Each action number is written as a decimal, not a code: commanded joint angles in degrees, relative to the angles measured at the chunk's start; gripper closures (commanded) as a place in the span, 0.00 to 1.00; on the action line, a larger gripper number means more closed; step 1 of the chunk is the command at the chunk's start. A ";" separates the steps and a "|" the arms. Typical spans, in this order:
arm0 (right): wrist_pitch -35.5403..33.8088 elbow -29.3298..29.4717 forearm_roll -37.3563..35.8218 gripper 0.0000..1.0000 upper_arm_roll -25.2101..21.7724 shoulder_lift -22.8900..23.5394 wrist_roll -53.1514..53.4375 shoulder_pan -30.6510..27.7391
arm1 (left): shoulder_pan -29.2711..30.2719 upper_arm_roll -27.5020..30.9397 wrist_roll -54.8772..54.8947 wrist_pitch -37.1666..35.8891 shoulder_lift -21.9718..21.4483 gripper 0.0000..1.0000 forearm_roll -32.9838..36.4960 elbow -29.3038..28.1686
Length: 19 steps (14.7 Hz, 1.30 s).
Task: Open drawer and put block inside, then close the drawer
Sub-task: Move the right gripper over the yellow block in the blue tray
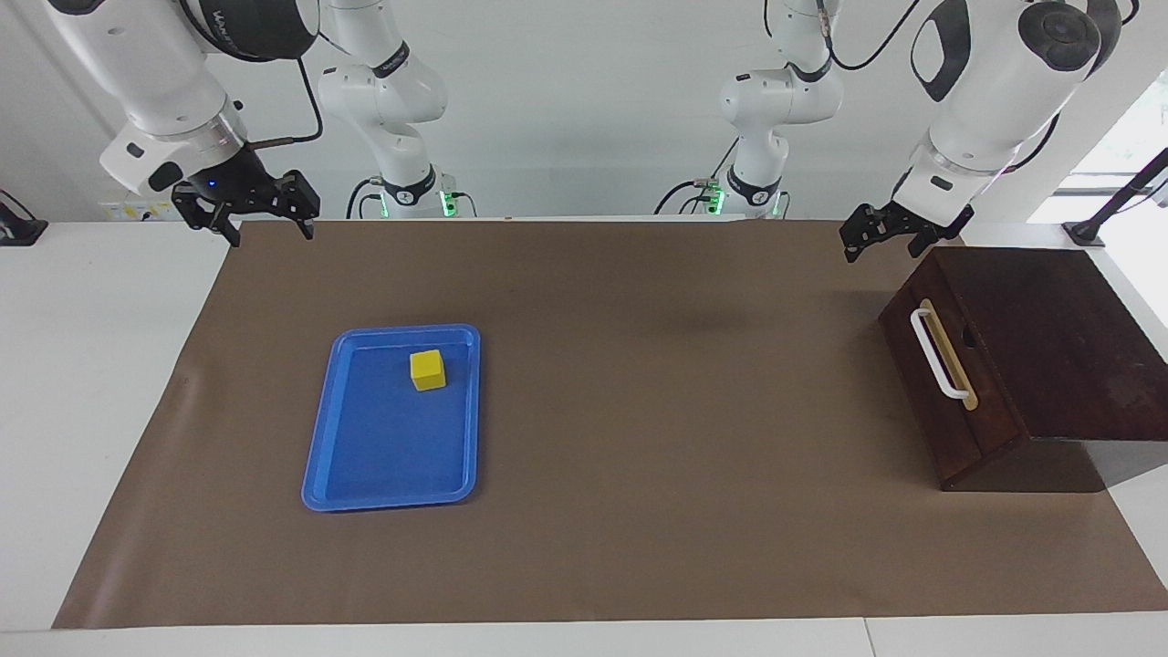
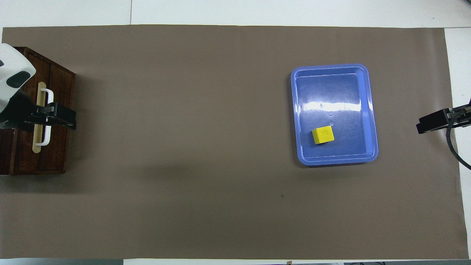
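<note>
The dark wooden drawer (image 1: 981,365) is shut in its box at the left arm's end of the table, with its white loop handle (image 1: 940,358) on the front. It also shows in the overhead view (image 2: 57,147). The yellow block (image 1: 427,370) lies in a blue tray (image 1: 315,474), in the part of the tray nearer the robots; the block (image 2: 323,134) and tray (image 2: 372,110) show from above too. My left gripper (image 1: 881,242) is open and empty, raised beside the box's top edge; from overhead this gripper (image 2: 68,119) covers the handle. My right gripper (image 1: 269,228) is open and empty, raised over the mat's edge.
A brown mat (image 1: 639,411) covers most of the white table. The tray sits toward the right arm's end, the box at the left arm's end. Two more robot bases (image 1: 411,182) stand at the table's back edge.
</note>
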 commanded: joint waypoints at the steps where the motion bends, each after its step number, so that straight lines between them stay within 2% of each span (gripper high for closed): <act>1: -0.14 -0.18 -0.93 0.00 0.42 -0.51 0.77 -0.15 | -0.02 0.32 0.35 0.51 -1.07 0.00 -0.49 -0.67; 7: 0.22 -0.53 -0.93 0.00 0.42 -0.68 0.59 -0.24 | -0.02 0.32 0.35 0.51 -1.07 0.00 -0.57 -0.67; 10: 1.35 -3.24 -0.75 0.00 0.42 -1.82 -5.36 -0.42 | -0.02 0.32 0.35 0.51 -1.07 0.00 -0.49 -0.67; 14: 8.02 -12.99 0.65 0.00 0.51 -6.21 -15.64 -0.77 | -0.02 0.32 0.35 0.51 -1.07 0.00 -0.49 -0.67; 16: 12.93 -19.74 3.45 0.00 0.42 -9.37 -21.79 -0.77 | -0.02 0.32 0.35 0.51 -1.07 0.00 -0.49 -0.67; 19: 18.13 -25.65 6.70 0.00 0.42 -11.40 -30.76 -0.51 | -0.02 0.32 0.35 0.51 -1.07 0.00 -0.49 -0.67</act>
